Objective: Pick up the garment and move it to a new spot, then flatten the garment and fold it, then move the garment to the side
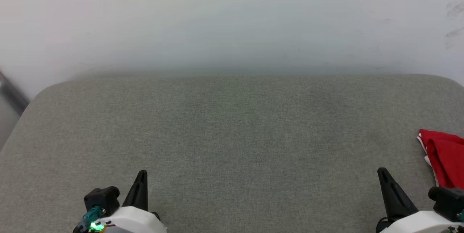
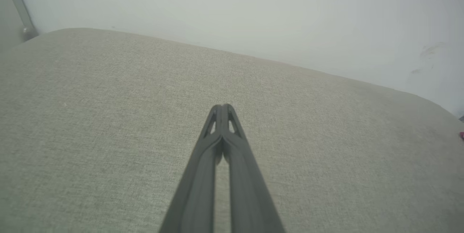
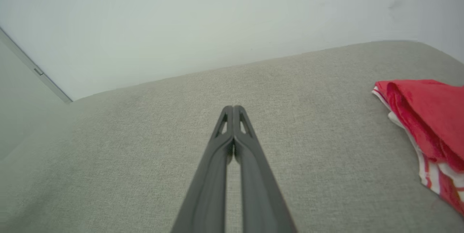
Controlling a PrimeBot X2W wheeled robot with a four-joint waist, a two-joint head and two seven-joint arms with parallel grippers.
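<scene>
Your left end effector point(image 2: 225, 107) and right end effector point(image 3: 233, 108) sit clenched, empty; the red T-shirt point(image 1: 444, 157) lies bunched at three o'clock.

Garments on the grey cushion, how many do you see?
1. The red garment lies bunched at the right edge of the cushion, just right of the right gripper. It runs past the picture's edge, so more could be hidden there.

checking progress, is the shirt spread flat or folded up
Not spread: the shirt lies in overlapping red layers on the cushion, striped trim beneath. Neat fold or heap: cannot tell, partly cropped.
</scene>
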